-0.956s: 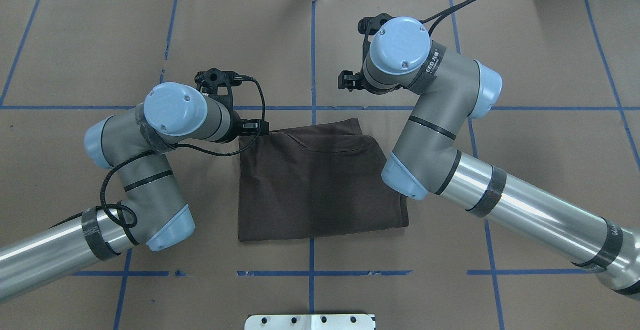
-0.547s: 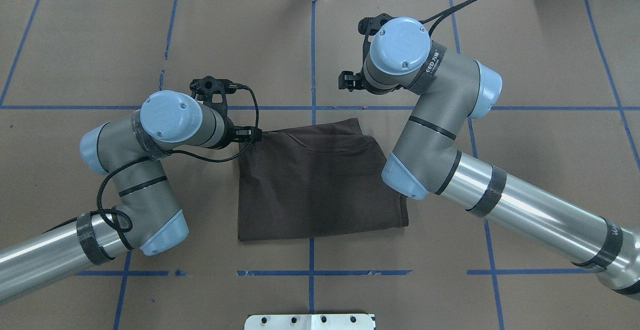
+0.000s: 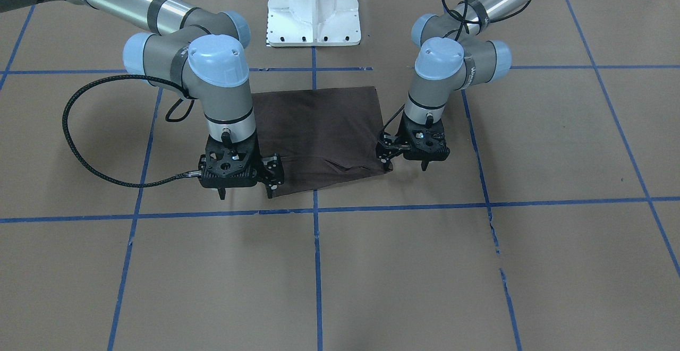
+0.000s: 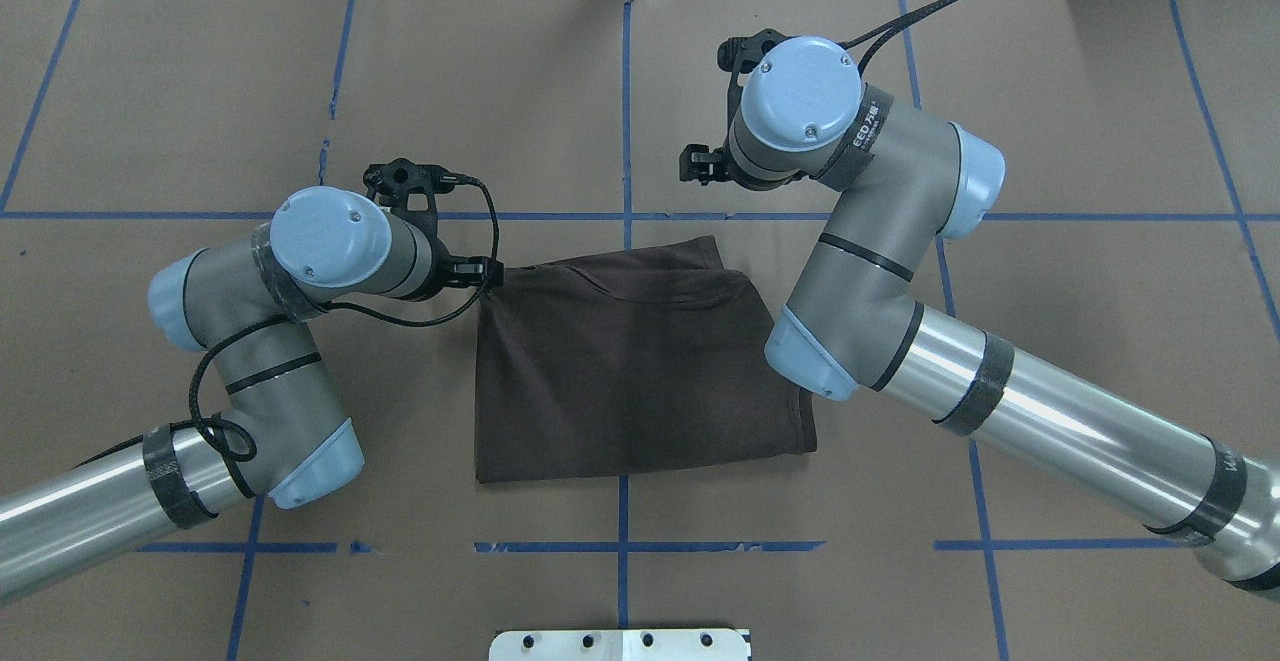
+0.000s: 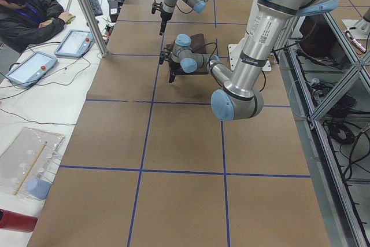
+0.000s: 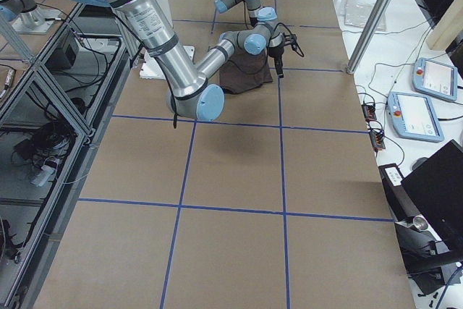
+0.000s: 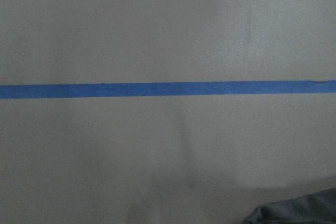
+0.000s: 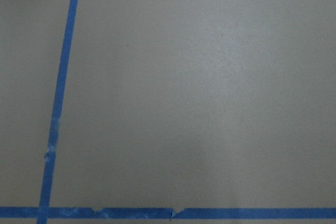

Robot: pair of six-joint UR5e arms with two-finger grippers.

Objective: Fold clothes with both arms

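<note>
The dark brown T-shirt (image 4: 630, 371) lies folded into a flat rectangle at the table's middle, and it also shows in the front-facing view (image 3: 319, 128). My left gripper (image 3: 407, 168) points down beside the shirt's far corner on my left. Its fingers are spread and hold nothing. The left wrist view shows only paper, a blue line and a bit of the shirt (image 7: 294, 214). My right gripper (image 3: 245, 193) hangs open and empty at the shirt's other far corner, slightly above the table. The collar, logo and label are hidden.
Brown paper with blue tape lines (image 4: 622, 547) covers the table. The white pedestal base (image 3: 313, 6) stands behind the shirt on the robot's side. A seated person (image 5: 26, 10) and tablets (image 5: 72, 43) are beyond the table's far edge.
My left arm has drawn back to the left, off the shirt's corner. The right arm and the shirt have barely moved.
</note>
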